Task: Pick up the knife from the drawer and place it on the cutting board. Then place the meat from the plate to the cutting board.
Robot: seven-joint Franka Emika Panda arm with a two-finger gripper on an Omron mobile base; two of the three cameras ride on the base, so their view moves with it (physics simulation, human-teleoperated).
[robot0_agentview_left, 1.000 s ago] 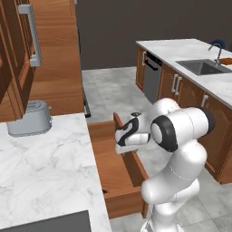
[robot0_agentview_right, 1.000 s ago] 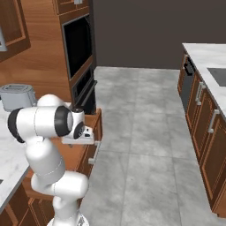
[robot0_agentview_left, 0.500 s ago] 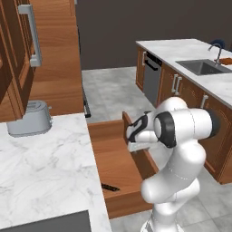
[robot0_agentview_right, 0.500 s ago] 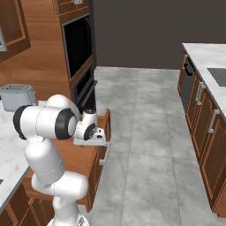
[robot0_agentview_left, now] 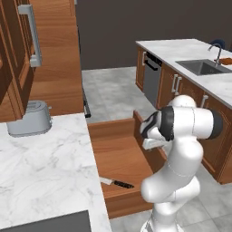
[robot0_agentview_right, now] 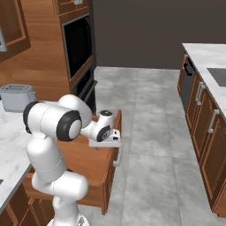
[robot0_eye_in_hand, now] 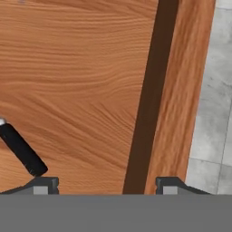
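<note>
One wide reddish-brown wooden drawer [robot0_agentview_left: 120,156] stands pulled out from the white marble counter [robot0_agentview_left: 41,163] over grey floor tiles. The small black-handled knife [robot0_agentview_left: 117,183] lies at its near end. The hand view adds the gripper [robot0_eye_in_hand: 106,185], fingers apart, empty.

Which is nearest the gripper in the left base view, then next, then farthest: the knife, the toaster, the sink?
From the gripper:
1. Knife, just below it, on the drawer floor near the front corner.
2. Sink, up to the right, in the far counter.
3. Toaster, far left, on the marble counter.
</note>
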